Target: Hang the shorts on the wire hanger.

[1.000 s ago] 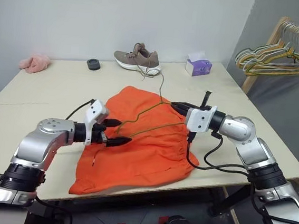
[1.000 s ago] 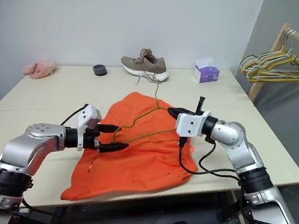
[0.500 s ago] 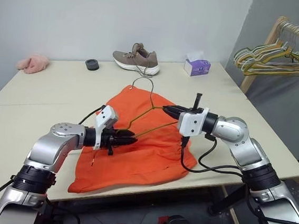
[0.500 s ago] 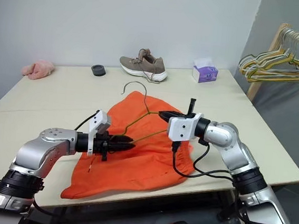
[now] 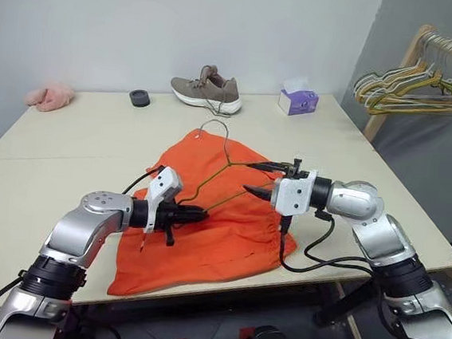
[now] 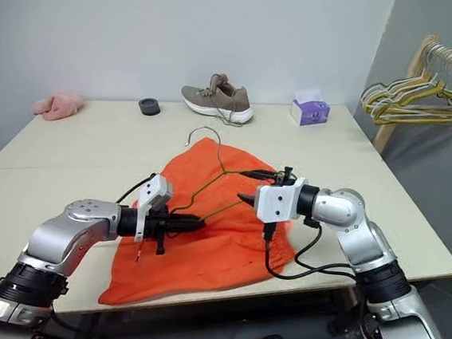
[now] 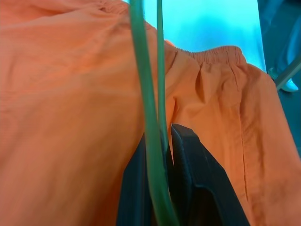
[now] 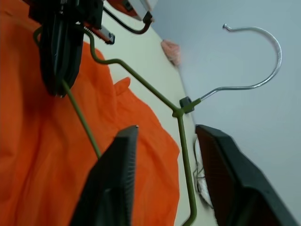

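The orange shorts (image 5: pixel 220 233) lie spread flat on the table, waistband toward the front right. Over them lies the wire hanger (image 5: pixel 230 161), its hook (image 5: pixel 214 124) pointing to the back of the table. My left gripper (image 5: pixel 194 212) is shut on the hanger's left corner, and the left wrist view shows the green wire (image 7: pixel 146 94) pinched between its black fingers (image 7: pixel 193 179). My right gripper (image 5: pixel 259 179) is open at the hanger's right side. In the right wrist view the wire (image 8: pixel 186 160) passes between its spread fingers (image 8: pixel 113 183) without touching them.
At the back of the table (image 5: pixel 69 138) sit a brown sneaker (image 5: pixel 206 91), a purple tissue box (image 5: pixel 298 101), a black round cap (image 5: pixel 140 98) and a pink cloth lump (image 5: pixel 47 96). A wooden rack with a bunch of hangers (image 5: pixel 410 83) stands to the right.
My left gripper closed on the hanger's left corner. My right gripper, which was shut on the hanger's right side, has let go and opened.
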Tool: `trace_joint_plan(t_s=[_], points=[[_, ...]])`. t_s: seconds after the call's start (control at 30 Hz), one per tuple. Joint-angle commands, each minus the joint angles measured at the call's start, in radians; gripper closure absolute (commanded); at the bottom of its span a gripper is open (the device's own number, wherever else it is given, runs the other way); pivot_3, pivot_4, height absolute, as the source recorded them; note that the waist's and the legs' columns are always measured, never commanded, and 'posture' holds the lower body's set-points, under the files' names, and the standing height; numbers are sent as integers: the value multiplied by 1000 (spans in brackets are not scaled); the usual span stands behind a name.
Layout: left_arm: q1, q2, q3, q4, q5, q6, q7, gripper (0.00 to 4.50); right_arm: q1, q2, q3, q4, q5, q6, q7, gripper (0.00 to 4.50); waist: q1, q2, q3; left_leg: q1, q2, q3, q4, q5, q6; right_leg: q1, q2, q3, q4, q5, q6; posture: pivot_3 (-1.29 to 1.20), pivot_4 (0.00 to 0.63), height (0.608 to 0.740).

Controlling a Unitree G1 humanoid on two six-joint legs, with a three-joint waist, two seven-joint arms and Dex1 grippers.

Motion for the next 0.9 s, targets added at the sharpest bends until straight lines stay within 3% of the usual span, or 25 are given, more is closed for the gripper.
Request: trace_joint_plan(t_s=[0.03, 0.13, 0.33, 0.57, 0.67, 0.8, 0.9], points=[[6, 19, 2, -34, 20, -33, -5, 4500, -1, -62, -82, -86, 96, 197, 69, 1050, 1, 0, 0, 0, 0, 0, 0, 0, 0, 0, 0, 0, 0, 0, 0, -239, 1, 740], [27, 39, -20, -53, 53, -80, -28, 4500, -4, -128, -101, -132, 158, 388, 142, 57, 2, 0, 0, 0, 0, 0, 0, 0, 0, 0, 0, 0, 0, 0, 0, -246, 3, 740], [49, 81, -40, -87, 87, -148, -78, 4500, -14, -204, -40, -153, 164, 561, 246, 57, -7, 0, 0, 0, 0, 0, 0, 0, 0, 0, 0, 0, 0, 0, 0, -246, 3, 740], [64, 109, -51, -111, 111, -191, -111, 4500, -83, -190, 47, -68, 111, 591, 290, 57, -28, 0, 0, 0, 0, 1, 0, 0, 0, -1, 0, 0, 0, 0, 0, -233, 0, 740], [73, 115, -55, -126, 121, -203, -114, 4500, -119, -195, 118, -39, 105, 639, 378, 57, -28, 0, 0, 0, 0, 1, -1, 0, 0, -1, 0, 0, 0, 0, 0, -232, 0, 740], [82, 118, -61, -145, 123, -205, -124, 4500, -127, -173, 181, -3, 99, 686, 429, 908, -27, 0, 0, 0, 0, 1, 0, 0, 0, -1, 0, 0, 0, 0, 0, -225, 0, 740], [88, 117, -60, -151, 126, -209, -122, 4500, -126, -170, 204, 11, 87, 683, 448, 2027, -27, 0, 0, 0, 0, 1, 0, 0, 0, -1, 0, 0, 0, 0, 0, -225, 0, 740]])
